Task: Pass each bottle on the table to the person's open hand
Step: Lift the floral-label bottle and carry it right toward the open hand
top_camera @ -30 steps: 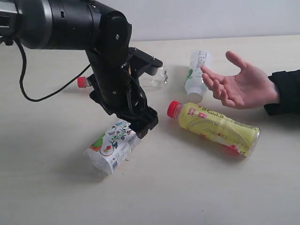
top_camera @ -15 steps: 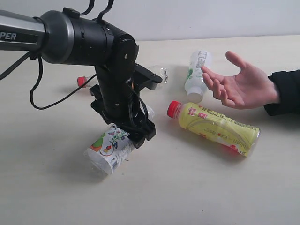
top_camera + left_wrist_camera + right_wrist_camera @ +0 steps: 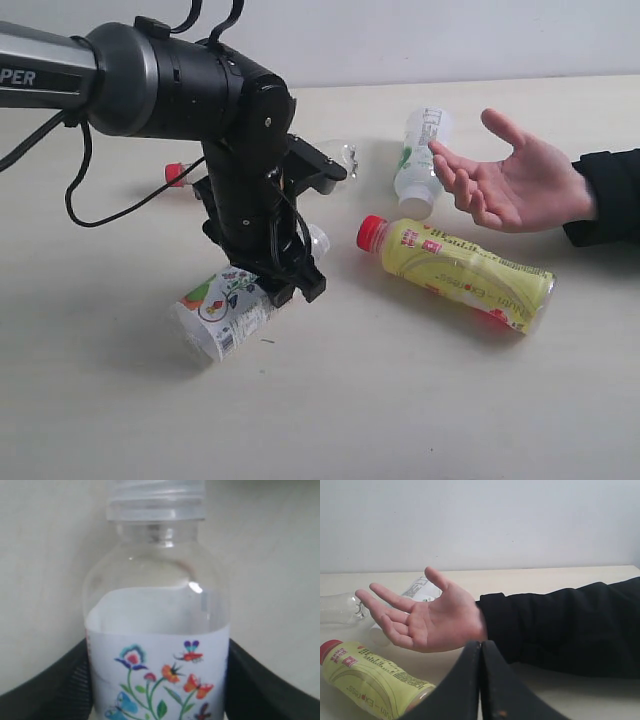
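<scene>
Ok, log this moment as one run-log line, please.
left claw: closed on floral bottle | right claw: shut, empty | open hand: empty | yellow bottle: lying on table

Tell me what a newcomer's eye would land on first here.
The bulky black arm dominates left-centre, its left gripper closed on the sides of a white floral-labelled plastic bottle over the pale beige table. At right, a person's bare open hand is held palm-up, with a yellow red-capped plastic bottle lying beside it.

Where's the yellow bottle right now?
In the exterior view the yellow bottle lies on its side right of centre, just below the person's open hand, red cap toward the floral bottle.
</scene>
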Tool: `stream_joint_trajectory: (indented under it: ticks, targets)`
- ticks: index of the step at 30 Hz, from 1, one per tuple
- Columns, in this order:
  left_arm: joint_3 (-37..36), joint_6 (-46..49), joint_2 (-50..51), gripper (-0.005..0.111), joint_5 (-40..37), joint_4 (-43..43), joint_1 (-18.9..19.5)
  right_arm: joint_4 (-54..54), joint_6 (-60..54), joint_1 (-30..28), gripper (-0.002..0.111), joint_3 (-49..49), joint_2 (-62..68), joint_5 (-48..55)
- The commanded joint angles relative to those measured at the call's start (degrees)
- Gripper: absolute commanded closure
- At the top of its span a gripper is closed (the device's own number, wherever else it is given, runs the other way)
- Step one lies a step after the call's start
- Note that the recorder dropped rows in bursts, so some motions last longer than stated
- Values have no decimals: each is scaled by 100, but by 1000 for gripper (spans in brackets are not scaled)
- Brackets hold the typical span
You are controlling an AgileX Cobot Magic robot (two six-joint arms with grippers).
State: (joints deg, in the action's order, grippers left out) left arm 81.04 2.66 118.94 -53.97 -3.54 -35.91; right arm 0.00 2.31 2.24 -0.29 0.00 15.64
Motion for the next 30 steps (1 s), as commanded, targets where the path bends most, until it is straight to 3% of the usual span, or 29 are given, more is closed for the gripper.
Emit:
stream_joint_trajectory:
  ticks: [1,4,10,13,18,24,26,30]
  targets:
    - [26,91,-20,106,15,-59,-18,0,-18,-27,108,29,0,-37]
    - [84,15,-32,106,-72,-59,-18,0,-18,-27,108,29,0,-37]
    - [1015,-382,-450,106,-1221,-41,-18,0,-18,-27,108,29,0,-37]
    - [1267,-348,-723,106,-1375,-29,-18,0,-18,-27,108,29,0,-37]
    - [1536,1022,-962,106,-1427,-18,-196,0,-18,-27,108,29,0,-37]
    - [1727,5041,-962,106,-658,-31,-829,0,-18,-27,108,29,0,-37]
    - [1727,5640,-963,106,-70,-42,-963,0,-18,-27,108,29,0,-37]
    - [1727,5920,-963,106,1084,-42,-1036,0,-18,-27,108,29,0,-37]
